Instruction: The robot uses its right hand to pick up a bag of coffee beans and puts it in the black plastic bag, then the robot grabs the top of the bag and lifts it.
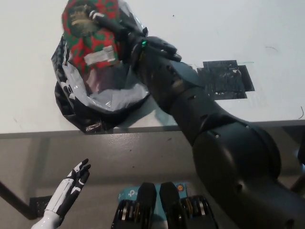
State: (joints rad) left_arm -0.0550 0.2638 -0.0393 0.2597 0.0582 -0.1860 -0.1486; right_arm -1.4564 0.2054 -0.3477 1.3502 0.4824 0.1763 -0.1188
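Observation:
My black right hand is shut on a red and green coffee bean bag with a white label. It holds the pack over the open mouth of the black plastic bag, which sits on the white table near its front edge. The grey inside of the plastic bag shows below the pack. My right arm reaches across the table from the lower right and hides the plastic bag's right side. My white left hand rests open below the table edge at the lower left.
The white table ends at a front edge across the middle of the picture. A patch of black tape lies on it to the right of my arm. Grey floor lies below the edge.

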